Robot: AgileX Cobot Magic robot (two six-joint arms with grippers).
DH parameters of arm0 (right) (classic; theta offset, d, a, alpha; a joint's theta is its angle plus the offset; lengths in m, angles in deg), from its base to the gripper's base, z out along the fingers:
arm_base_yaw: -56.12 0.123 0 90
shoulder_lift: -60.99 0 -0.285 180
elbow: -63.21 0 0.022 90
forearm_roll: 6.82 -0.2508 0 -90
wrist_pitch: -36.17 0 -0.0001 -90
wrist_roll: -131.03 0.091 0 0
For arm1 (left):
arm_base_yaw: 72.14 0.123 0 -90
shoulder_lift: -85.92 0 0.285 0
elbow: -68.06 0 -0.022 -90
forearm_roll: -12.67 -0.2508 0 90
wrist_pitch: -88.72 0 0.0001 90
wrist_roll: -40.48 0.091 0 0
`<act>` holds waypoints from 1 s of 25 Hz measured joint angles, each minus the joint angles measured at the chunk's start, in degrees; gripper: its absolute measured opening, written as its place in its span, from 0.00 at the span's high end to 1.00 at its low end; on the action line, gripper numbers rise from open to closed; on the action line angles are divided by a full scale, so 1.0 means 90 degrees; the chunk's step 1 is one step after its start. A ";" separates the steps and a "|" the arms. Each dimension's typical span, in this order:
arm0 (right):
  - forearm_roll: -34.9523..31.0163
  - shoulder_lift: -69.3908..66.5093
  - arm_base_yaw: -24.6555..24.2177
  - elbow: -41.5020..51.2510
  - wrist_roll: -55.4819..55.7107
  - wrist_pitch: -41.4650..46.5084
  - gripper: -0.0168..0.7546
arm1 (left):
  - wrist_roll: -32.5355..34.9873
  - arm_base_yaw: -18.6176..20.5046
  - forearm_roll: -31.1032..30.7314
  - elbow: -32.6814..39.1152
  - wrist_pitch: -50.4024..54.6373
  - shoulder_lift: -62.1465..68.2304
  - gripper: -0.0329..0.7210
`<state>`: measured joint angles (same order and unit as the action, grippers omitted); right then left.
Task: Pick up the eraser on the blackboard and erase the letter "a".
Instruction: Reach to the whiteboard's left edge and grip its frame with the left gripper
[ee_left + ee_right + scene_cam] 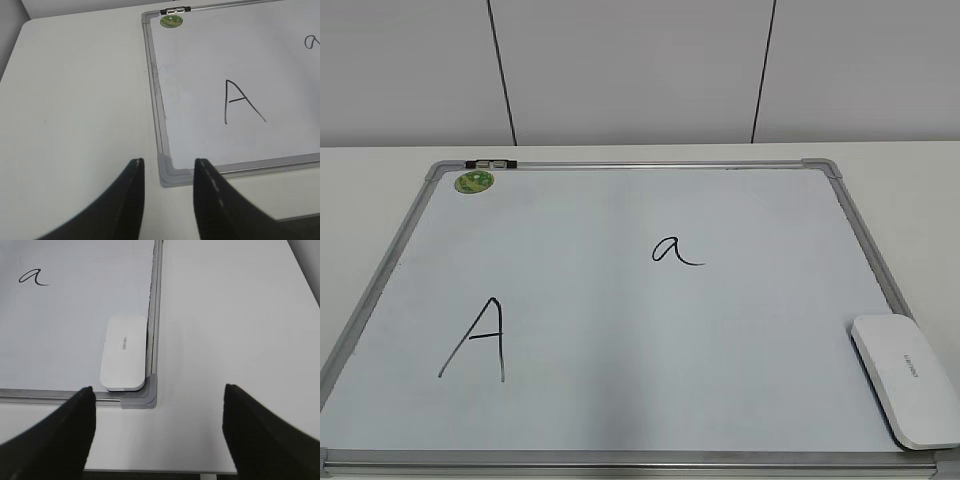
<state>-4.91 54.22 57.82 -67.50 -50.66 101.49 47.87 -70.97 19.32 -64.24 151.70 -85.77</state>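
Note:
The white eraser (908,378) lies flat in the blackboard's near right corner; it also shows in the right wrist view (124,352). The blackboard (620,330) is a pale whiteboard with a silver frame. The small cursive letter "a" (676,250) sits right of centre, also visible in the right wrist view (33,277). My right gripper (157,405) is open and empty, hovering over the table just in front of the board's near right corner. My left gripper (167,172) is open and empty, above the table just in front of the board's near left corner (170,172). Neither gripper shows in the exterior view.
A larger capital "A" (475,340) is drawn at the board's near left. A round green magnet (474,182) sits at the far left corner beside a small metal clip (490,163). White table (230,315) surrounds the board; a wall stands behind.

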 joint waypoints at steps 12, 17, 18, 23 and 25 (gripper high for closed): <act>0.0000 0.0000 0.0000 0.0000 0.0000 0.0000 0.22 | 0.0000 0.0000 0.0000 0.0000 0.0000 0.0000 0.64; 0.0000 0.0000 0.0000 0.0000 0.0000 0.0000 0.22 | 0.0000 0.0000 0.0000 0.0000 0.0000 0.0000 0.64; 0.0000 0.0000 0.0000 0.0000 0.0000 0.0000 0.22 | 0.0000 0.0000 0.0000 0.0000 0.0000 0.0000 0.64; 0.0000 0.0000 0.0000 0.0000 0.0000 0.0000 0.22 | 0.0000 0.0000 0.0000 0.0000 0.0000 0.0000 0.64; 0.0000 0.0000 0.0000 0.0000 0.0000 0.0000 0.22 | 0.0000 0.0000 0.0000 0.0000 0.0000 0.0000 0.64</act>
<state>-4.91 54.22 57.82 -67.50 -50.66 101.49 47.87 -70.97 19.32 -64.24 151.70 -85.77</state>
